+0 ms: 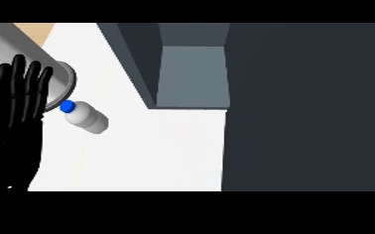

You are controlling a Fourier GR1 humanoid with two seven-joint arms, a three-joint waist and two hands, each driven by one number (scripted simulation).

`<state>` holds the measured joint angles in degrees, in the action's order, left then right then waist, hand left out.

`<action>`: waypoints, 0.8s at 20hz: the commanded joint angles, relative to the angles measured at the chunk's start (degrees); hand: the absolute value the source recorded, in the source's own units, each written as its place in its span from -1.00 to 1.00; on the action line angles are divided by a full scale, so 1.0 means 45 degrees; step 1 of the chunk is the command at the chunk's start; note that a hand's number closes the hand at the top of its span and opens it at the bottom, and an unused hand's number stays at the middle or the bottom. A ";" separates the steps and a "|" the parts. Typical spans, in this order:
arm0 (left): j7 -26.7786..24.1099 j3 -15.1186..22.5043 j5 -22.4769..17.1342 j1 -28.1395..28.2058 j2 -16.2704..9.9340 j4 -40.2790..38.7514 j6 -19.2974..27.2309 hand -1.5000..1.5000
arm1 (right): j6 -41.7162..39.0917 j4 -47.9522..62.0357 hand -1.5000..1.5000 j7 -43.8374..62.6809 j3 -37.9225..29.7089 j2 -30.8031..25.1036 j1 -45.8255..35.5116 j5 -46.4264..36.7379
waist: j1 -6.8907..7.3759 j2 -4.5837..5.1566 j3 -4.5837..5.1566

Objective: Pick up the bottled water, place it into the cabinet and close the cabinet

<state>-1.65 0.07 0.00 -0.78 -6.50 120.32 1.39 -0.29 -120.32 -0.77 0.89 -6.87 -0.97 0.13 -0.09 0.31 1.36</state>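
The left robot hand (23, 99) is resting open at the left edge, fingers up and holding nothing. Just right of it, apart from the fingers, the bottle (86, 117) is standing on the white desk (154, 153), blue cap on top. Further right, the cabinet (192, 74) is standing open.

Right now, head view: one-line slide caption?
Left hand open at left edge; bottled water on white counter beside open cabinet.
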 commanded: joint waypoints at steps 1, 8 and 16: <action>0.0485 -0.0971 -0.0759 -0.0424 -0.0330 0.0066 -0.0144 -1.00 | -0.0093 -0.0249 -1.00 0.1068 -0.0230 -0.0126 -0.0503 0.0439 | 0.0036 -0.0075 -0.0298; 0.1578 -0.3230 -0.3191 0.0362 0.0322 -0.1269 0.0697 -1.00 | -0.1539 -0.1877 -1.00 0.1320 0.1443 0.0003 0.2079 0.1713 | 0.0070 -0.0122 -0.0302; 0.4079 -0.4165 -0.4555 0.2079 -0.0002 0.2558 0.0870 -1.00 | -0.0788 -0.4663 -1.00 0.2918 0.3431 0.0599 0.3388 0.0636 | 0.0102 -0.0120 -0.0298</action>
<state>14.23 -17.63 -18.21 2.40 -8.17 125.18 5.50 -5.00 -136.86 9.10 12.97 -5.17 12.61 4.48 0.14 -0.23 0.02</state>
